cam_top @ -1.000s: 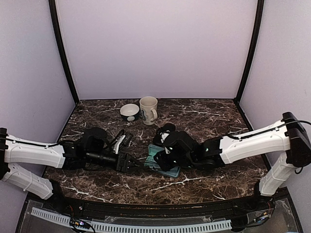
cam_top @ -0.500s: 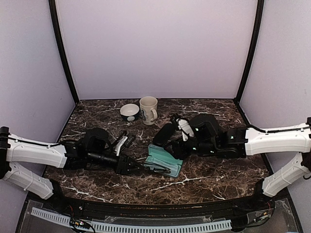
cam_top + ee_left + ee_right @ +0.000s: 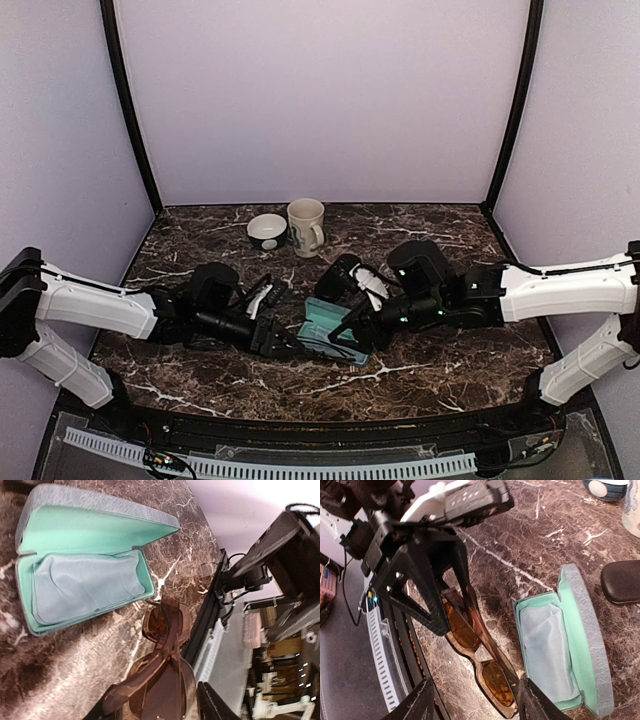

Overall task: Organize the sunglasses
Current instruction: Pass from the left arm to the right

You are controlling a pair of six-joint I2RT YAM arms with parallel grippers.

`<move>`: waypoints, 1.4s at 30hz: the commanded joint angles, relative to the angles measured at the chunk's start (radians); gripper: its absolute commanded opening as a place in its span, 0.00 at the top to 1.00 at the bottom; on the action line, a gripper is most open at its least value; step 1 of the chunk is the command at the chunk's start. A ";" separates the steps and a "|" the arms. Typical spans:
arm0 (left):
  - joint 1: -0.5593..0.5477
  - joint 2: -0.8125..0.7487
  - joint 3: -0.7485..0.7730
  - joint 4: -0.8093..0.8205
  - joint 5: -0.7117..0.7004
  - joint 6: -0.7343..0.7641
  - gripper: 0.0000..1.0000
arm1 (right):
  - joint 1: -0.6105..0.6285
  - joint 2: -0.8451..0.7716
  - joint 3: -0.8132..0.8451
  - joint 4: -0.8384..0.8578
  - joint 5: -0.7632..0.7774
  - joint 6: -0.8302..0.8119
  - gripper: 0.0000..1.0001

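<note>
While the left gripper (image 3: 155, 705) clamps the brownish sunglasses (image 3: 165, 630) by one end of the frame, the step in hand looks like bringing this pair to its case. The grey-blue case (image 3: 95, 532) lies open on the marble surface (image 3: 440, 360), with a pale cleaning cloth (image 3: 85, 587) spread in its mint-green tray. The sunglasses hang just beside the case's near long edge, on the side towards the arm bases, and are not yet inside it. Whether their free end touches the surface I cannot tell. The right gripper (image 3: 477, 702) hovers above the case and the sunglasses with its fingers spread and nothing between them. By my judgement, the next move calls for carrying the sunglasses sideways over the tray, turning them in line with its length, and lowering them onto the cloth before letting go; the upright lid leaves little room for error. The sunglasses have translucent amber-brown lenses and a thick frame, apparently with the arms folded across the back. A black oblong case (image 3: 622, 580) lies beyond the open one. I cannot make out a second pair.
</note>
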 commanded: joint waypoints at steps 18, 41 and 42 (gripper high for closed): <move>0.056 0.040 0.002 0.183 0.261 -0.324 1.00 | 0.063 0.024 0.005 -0.102 0.014 -0.119 0.27; 0.049 0.095 0.007 0.260 0.313 -0.375 1.00 | 0.135 0.169 0.146 -0.174 0.165 -0.165 0.50; 0.050 0.094 0.006 0.261 0.313 -0.375 1.00 | 0.137 0.170 0.148 -0.175 0.169 -0.165 0.52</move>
